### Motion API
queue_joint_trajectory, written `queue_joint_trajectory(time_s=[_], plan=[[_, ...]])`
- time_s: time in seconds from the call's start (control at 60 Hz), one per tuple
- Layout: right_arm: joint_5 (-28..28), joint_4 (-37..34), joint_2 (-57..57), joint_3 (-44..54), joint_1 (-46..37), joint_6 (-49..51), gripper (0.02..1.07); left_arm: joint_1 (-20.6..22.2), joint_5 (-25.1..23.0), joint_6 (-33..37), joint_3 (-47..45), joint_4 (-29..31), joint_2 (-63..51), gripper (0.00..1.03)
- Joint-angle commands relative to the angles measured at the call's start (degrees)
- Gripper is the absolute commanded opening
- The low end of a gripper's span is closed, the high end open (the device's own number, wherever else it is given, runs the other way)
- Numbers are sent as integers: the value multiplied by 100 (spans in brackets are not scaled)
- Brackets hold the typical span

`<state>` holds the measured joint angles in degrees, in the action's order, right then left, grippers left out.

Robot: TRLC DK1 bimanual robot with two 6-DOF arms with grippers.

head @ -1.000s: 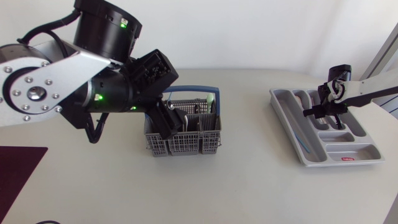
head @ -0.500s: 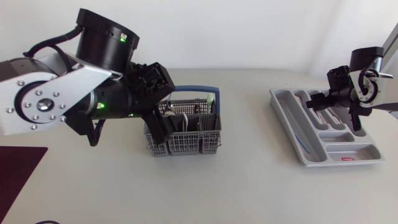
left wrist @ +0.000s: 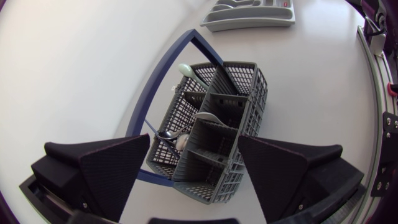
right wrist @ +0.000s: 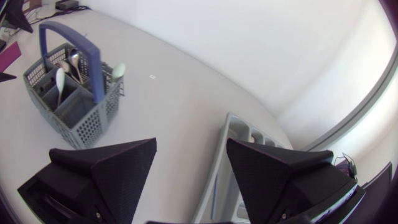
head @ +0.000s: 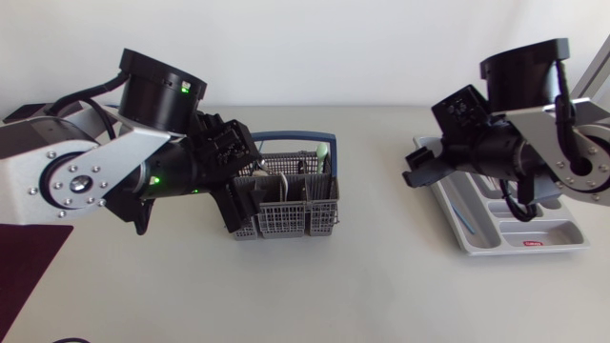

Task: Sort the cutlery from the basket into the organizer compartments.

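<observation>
The grey cutlery basket (head: 286, 221) with a blue handle (head: 295, 138) stands left of the table's middle. It holds several pieces, among them a pale green spoon (head: 322, 152) and metal spoons (left wrist: 177, 132). My left gripper (head: 243, 195) hangs open at the basket's left side. In the left wrist view the basket (left wrist: 242, 93) lies just ahead of the left gripper (left wrist: 193, 168), between its spread fingers and untouched. The grey organizer (head: 534, 233) lies at the right. My right gripper (head: 419, 171) hovers open and empty over its left edge, seen in the right wrist view as the right gripper (right wrist: 189, 168).
A dark maroon mat (head: 29, 257) lies at the table's left edge. In the right wrist view the basket (right wrist: 74, 99) stands far ahead and the organizer (right wrist: 239, 134) lies just beyond the fingers. A blue-handled piece (head: 458, 211) rests in the organizer's long compartment.
My right arm has lifted off the organizer and swung left, its fingers opening. My left arm has sunk slightly by the basket's left side, fingers still wide.
</observation>
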<state>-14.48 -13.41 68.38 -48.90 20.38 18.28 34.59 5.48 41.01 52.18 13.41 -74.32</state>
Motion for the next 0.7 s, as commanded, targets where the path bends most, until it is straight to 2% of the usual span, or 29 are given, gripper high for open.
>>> queue_joint_trajectory(time_s=[0.0, 0.167, 0.383, 0.5, 0.683], plan=[[-204, -162, 26, -119, 493, -299, 83, -66, 41, 205, -182, -75, 111, 98], [-459, -162, 193, -172, 1187, -554, 83, -84, -20, 328, -191, -84, 102, 98], [-468, -127, 167, 48, 1416, -607, 83, 22, -38, 943, -200, -400, -73, 95], [-468, -57, 105, 285, 1477, -580, 83, 66, -55, 1357, -68, -427, -276, 89], [-442, 23, -18, 452, 1609, -545, 83, 171, -82, 1989, 134, -365, -530, 72]])
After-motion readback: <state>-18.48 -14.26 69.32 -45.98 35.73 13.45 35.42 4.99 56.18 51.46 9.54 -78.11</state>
